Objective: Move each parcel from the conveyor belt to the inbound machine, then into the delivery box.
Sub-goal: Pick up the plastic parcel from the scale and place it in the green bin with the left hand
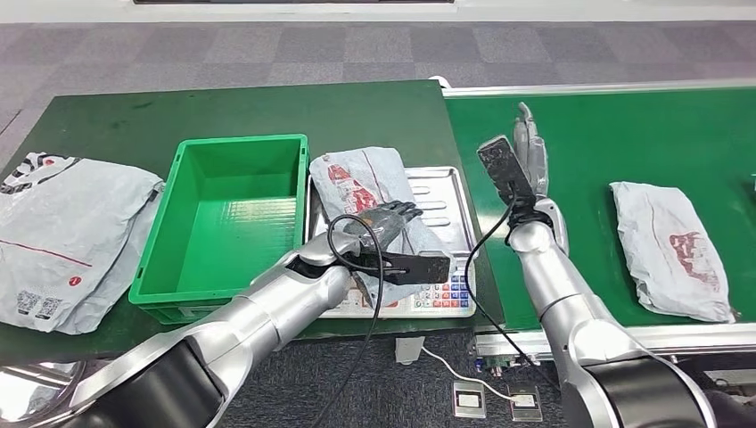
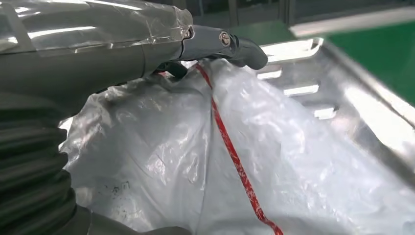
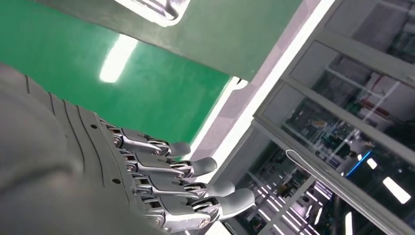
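Parcel, crumpled grey plastic mailer with red print (image 1: 370, 192), lying on the ribbed steel tray of the inbound weighing machine (image 1: 446, 201), left hand (image 1: 383, 223) resting on it.
Film is thin, glossy and creased, a red stripe running down a fold in the left wrist view (image 2: 235, 156); the hand's fingers curl down onto the plastic, but whether they actually grasp it cannot be told. Rectangular green plastic delivery box (image 1: 227, 223), smooth-walled, stands just beside the tray. Second grey mailer, flat and oblong (image 1: 673, 250), lies on the matte green conveyor belt (image 1: 606, 134). Right hand (image 1: 526, 147) is raised upright over the belt, fingers straight, apart, holding nothing (image 3: 195, 188). Large white-grey bags (image 1: 67, 236) slump beyond the box.
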You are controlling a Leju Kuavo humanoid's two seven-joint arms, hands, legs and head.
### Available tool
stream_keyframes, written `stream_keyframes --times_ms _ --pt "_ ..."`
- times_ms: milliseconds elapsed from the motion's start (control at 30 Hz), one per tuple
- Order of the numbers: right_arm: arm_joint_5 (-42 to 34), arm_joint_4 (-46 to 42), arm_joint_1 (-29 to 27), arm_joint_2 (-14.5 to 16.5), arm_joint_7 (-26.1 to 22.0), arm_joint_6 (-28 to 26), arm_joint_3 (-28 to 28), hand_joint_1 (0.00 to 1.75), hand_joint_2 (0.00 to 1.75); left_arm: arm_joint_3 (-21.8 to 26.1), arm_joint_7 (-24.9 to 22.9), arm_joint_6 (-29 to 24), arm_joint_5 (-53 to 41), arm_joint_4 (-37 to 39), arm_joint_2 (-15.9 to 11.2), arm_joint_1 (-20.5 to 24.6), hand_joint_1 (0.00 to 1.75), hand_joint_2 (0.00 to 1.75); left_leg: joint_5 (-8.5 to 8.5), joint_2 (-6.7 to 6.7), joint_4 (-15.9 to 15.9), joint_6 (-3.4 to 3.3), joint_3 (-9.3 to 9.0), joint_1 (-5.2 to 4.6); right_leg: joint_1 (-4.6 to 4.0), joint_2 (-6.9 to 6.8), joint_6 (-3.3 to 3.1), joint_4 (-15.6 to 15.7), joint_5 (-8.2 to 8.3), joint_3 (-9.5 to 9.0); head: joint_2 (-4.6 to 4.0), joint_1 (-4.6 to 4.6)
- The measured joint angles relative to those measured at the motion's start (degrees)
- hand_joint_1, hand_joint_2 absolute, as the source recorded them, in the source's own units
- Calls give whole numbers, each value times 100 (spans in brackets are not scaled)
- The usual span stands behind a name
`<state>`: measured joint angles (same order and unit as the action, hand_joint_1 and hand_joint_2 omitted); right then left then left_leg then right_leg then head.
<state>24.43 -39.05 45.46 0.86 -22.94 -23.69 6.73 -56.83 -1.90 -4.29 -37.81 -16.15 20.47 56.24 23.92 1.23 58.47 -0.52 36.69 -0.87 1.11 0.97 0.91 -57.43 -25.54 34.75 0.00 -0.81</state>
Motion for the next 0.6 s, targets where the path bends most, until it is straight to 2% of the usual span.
stream_keyframes --times_ms 200,567,600 --pt "-95 -290 -68 -77 4 225 -77 0 175 -392 -194 147 -416 73 -8 -132 0 175 1 2 -1 1 -1 2 -2 -1 -1 0 -1 -2 0 0" --pt "-96 -543 -146 -97 26 244 -118 0 175 -511 -195 193 -454 108 -7 -174 0 175 0 0 -1 1 -16 2 -2 -1 -1 1 0 -16 0 0" --pt "-96 -549 -148 -98 26 244 -118 0 175 -511 -193 203 -456 109 -6 -176 22 175 0 0 -1 1 -18 2 -2 -1 -1 1 0 -17 0 0"
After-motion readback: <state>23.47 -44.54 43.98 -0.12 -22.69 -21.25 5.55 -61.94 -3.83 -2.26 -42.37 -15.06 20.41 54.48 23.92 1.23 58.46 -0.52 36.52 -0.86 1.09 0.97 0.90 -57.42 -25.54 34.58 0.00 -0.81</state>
